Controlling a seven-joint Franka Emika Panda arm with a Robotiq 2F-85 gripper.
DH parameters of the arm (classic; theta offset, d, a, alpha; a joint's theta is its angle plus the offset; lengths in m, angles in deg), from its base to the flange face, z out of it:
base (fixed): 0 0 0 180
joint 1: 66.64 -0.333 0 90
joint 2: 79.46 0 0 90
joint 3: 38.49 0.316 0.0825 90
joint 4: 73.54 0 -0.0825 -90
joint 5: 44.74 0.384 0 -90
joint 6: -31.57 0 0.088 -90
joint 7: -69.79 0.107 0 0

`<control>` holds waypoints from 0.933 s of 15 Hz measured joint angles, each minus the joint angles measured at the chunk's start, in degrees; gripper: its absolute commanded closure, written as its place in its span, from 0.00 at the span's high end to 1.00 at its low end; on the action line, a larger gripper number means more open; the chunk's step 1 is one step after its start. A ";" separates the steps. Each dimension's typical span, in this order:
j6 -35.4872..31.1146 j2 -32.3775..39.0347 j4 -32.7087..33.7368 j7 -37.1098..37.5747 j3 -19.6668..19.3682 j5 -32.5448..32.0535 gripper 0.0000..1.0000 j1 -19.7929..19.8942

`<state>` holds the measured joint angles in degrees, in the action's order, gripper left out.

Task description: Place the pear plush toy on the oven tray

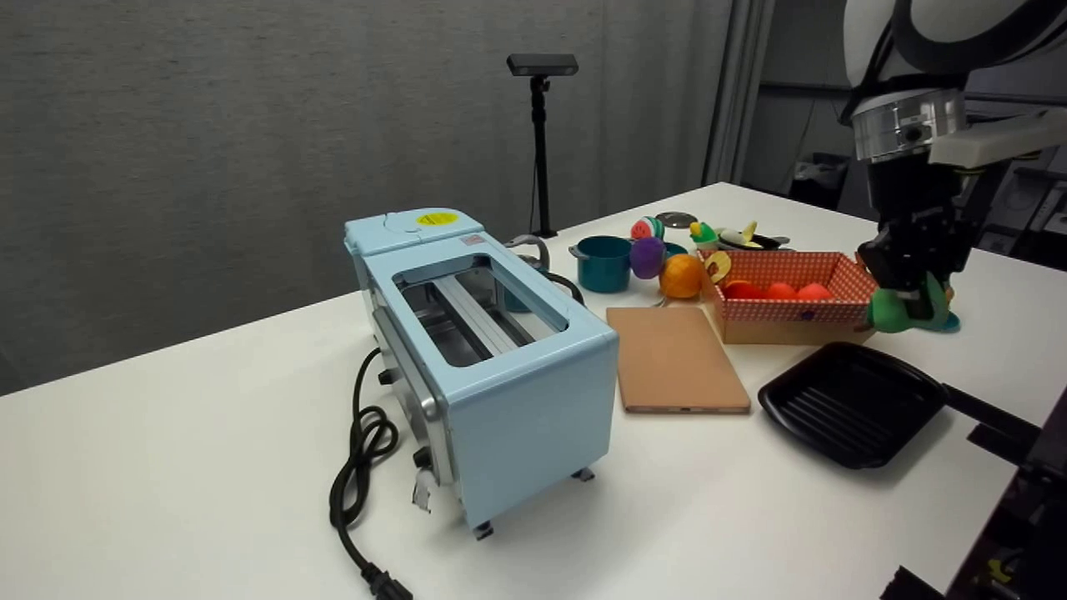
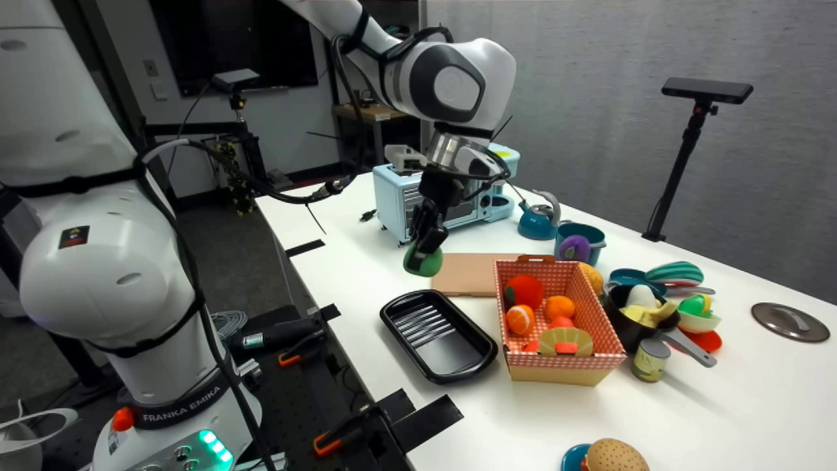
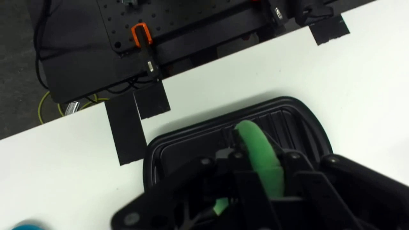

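Robotiq gripper [image 3: 265, 156] pinching pear plush toy [image 3: 260, 150] | aloft, overlapping oven tray [image 3: 188, 151] in wrist view | long axis lengthwise between jaws, rounded end toward edge of table [image 3: 223, 84] | stem end unclear

The white arm [image 2: 108, 281] stands on its base [image 2: 157, 438], the forearm [image 2: 324, 16] slanting down to a bent wrist [image 2: 451, 85]; the end effector [image 3: 263, 153] hangs in the air, pointing downward, slightly tilted, in both exterior views; its fingers [image 3: 295, 159] are drawn inward in a grip.
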<state>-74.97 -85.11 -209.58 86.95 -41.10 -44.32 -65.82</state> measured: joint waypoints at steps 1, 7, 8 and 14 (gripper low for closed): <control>0.15 -1.10 -1.43 0.00 0.58 0.20 0.49 0.00; 3.80 -5.78 -5.45 -1.09 2.84 0.56 0.95 0.00; 4.52 -6.19 -5.46 -1.41 3.03 0.56 0.99 0.00; 6.89 -7.56 -5.46 -4.06 3.16 0.56 1.00 0.00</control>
<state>-68.08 -92.67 -215.05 82.90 -37.94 -43.76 -65.82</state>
